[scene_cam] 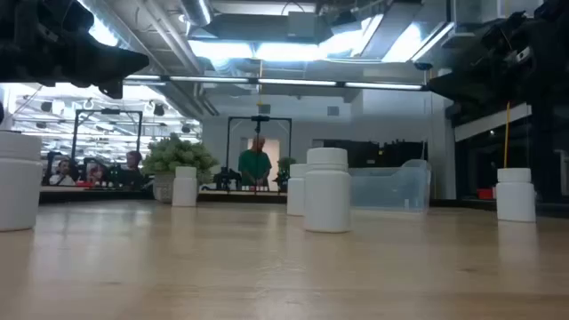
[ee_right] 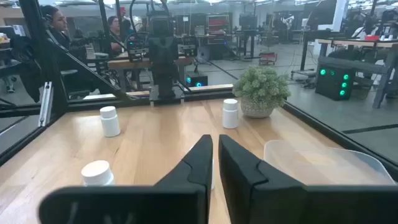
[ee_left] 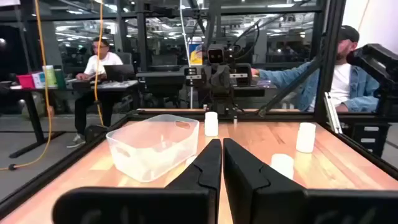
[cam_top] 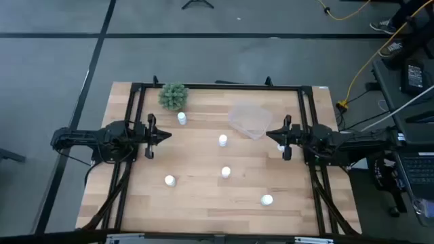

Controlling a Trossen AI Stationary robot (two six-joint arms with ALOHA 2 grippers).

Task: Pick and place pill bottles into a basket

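even, bright overhead light falls on the tabletop (cam_top: 203,196) in the high view, with soft, short shadows beside the bottles (cam_top: 226,172). in the low view, ceiling strip lights (scene_cam: 293,49) glare white; both arms show as dark silhouettes and the near tabletop is blurred. wrist views are evenly lit; each dark tool (ee_left: 221,163) (ee_right: 214,162) in the foreground is soft, and the frame posts bow slightly at the edges.

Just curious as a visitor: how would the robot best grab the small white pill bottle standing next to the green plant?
Probably from straight above, fingers closing on opposite sides of the small white pill bottle just under its round cap. It stands upright beside the bushy green plant, so approaching from the open side away from the leaves looks safest.
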